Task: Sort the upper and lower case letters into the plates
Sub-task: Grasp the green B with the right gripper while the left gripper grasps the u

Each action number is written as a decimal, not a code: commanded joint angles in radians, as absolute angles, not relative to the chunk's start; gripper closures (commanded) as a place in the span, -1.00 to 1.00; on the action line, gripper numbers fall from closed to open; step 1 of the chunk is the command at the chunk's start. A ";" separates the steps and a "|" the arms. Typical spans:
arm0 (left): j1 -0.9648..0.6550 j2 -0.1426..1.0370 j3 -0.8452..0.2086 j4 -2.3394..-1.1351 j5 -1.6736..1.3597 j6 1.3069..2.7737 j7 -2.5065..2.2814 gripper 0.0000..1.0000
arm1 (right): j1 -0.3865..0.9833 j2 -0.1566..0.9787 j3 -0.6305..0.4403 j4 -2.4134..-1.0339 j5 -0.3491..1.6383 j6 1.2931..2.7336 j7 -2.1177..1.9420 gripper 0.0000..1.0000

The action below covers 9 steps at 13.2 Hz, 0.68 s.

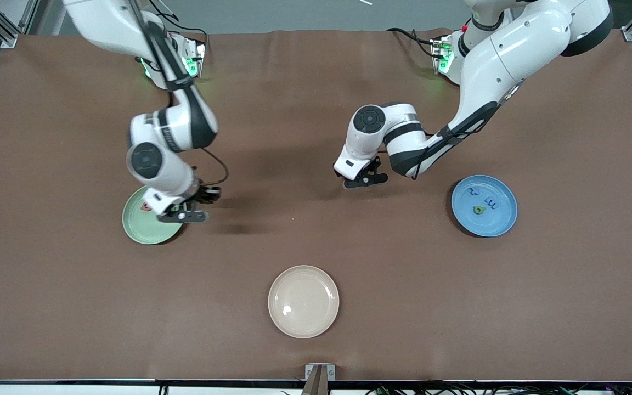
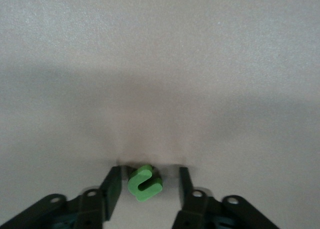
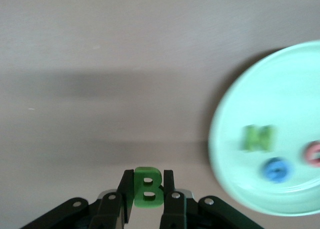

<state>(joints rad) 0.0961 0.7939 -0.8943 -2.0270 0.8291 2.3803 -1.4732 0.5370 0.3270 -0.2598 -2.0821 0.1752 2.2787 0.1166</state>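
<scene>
My right gripper (image 1: pixel 184 215) (image 3: pixel 148 175) is shut on a green capital B (image 3: pixel 148 187), held upright over the table beside the pale green plate (image 1: pixel 140 227) (image 3: pixel 280 89). That plate holds a green letter (image 3: pixel 259 138), a blue round letter (image 3: pixel 276 170) and a red letter (image 1: pixel 145 207). My left gripper (image 1: pixel 362 180) (image 2: pixel 150 173) is low over the middle of the table. It is open, with a small green letter (image 2: pixel 145 183) on the cloth between its fingers and a gap on each side. The blue plate (image 1: pixel 500 222) holds two blue letters and a green one (image 1: pixel 479 209).
A cream-beige plate (image 1: pixel 303 301) sits nearer the front camera, in the middle of the table. Brown cloth (image 1: pixel 404 285) covers the whole table. The right arm's gripper hangs above the table beside the pale green plate.
</scene>
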 commanded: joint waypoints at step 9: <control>0.092 0.804 -0.887 -2.028 0.847 2.398 -1.465 0.20 | 0.247 0.385 -0.242 -2.065 0.175 2.335 -0.336 0.98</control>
